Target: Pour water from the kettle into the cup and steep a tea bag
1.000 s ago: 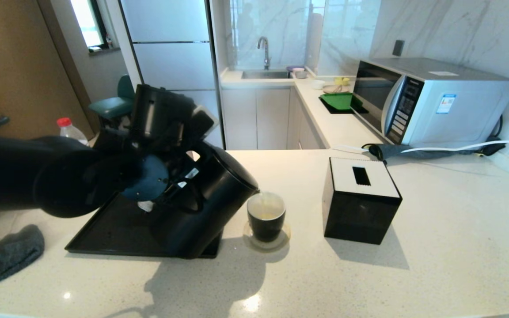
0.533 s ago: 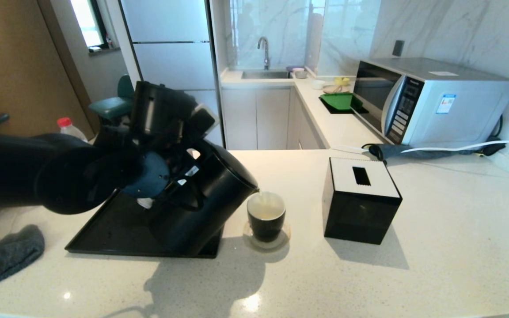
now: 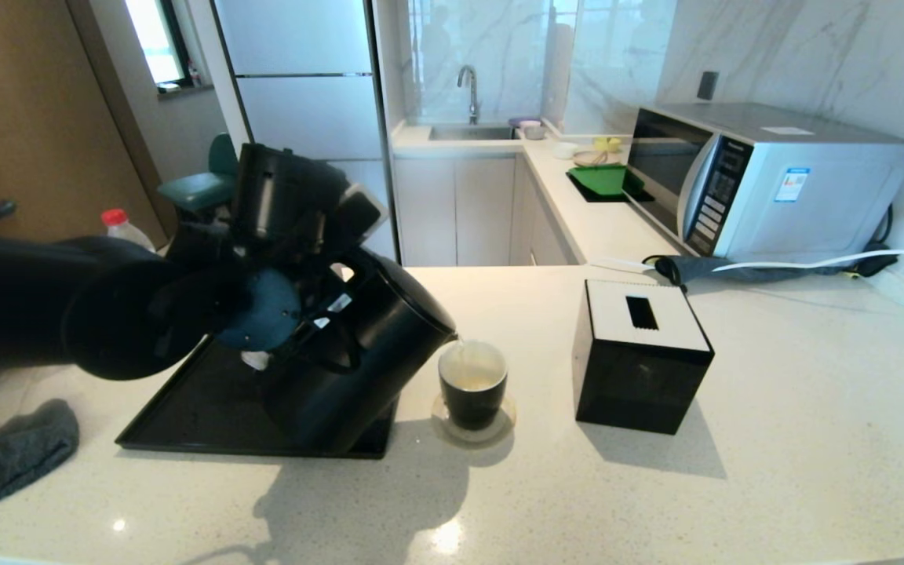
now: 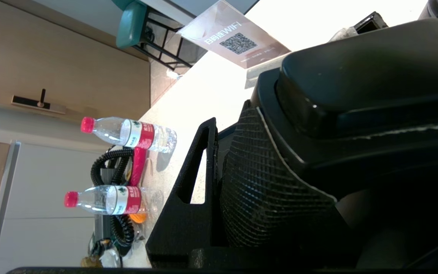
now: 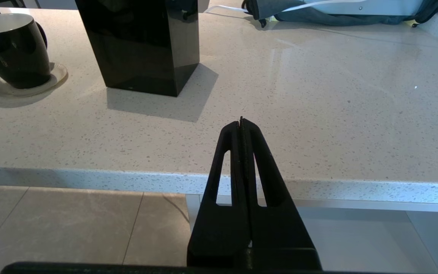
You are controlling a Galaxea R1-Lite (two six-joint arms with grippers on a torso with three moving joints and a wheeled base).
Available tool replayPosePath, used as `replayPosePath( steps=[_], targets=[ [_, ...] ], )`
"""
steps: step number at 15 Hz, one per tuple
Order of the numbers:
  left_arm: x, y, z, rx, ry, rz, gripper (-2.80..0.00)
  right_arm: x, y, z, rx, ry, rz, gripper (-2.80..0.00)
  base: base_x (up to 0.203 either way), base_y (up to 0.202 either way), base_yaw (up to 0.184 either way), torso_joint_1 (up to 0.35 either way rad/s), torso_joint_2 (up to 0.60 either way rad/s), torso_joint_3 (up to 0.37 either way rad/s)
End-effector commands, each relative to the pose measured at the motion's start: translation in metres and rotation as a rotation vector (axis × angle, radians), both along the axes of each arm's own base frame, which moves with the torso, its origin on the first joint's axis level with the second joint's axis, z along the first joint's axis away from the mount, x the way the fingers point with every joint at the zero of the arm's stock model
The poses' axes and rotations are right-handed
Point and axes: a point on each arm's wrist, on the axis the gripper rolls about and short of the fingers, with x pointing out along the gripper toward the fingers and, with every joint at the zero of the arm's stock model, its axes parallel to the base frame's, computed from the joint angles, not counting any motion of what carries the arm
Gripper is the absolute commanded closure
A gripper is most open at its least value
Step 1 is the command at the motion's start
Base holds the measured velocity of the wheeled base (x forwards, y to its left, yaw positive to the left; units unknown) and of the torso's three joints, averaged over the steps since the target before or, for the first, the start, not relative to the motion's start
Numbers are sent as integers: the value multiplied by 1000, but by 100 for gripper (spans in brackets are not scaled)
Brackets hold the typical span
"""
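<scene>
The matte black kettle (image 3: 358,361) hangs tilted to the right above the black tray (image 3: 185,416), its spout over the cup's rim. A thin stream of water (image 3: 460,347) runs from the spout into the cup (image 3: 472,388), which stands on a small clear saucer (image 3: 474,428). Pale yellowish water (image 3: 474,383) lies in the cup's white inside. My left gripper (image 4: 242,125) is shut on the kettle's handle (image 4: 356,87). At the counter's front edge, my right gripper (image 5: 241,121) hangs shut on nothing. The cup (image 5: 13,53) also shows in the right wrist view. No tea bag is in view.
A black cube box with a white slotted top (image 3: 640,361) stands just right of the cup. A microwave (image 3: 758,180) and cables sit at the back right. A grey cloth (image 3: 12,451) lies at the front left. Red-capped bottles (image 4: 127,133) stand behind the tray.
The kettle and my left arm have hardly moved. The stream keeps running into the cup. The right gripper cannot be compared.
</scene>
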Motion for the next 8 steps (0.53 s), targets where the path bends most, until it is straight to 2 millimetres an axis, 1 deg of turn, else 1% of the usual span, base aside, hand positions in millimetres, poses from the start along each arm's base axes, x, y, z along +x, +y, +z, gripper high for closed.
replayPosePath(
  steps=[1,8],
  targets=[
    [0,0,-1,5,1,4,0,0,0,0,-2,1,1,0,0,0,0,0,0,0],
    [0,-1,0,25,2,-8,0,0,0,0,0,1,1,0,0,0,0,0,0,0]
  ],
)
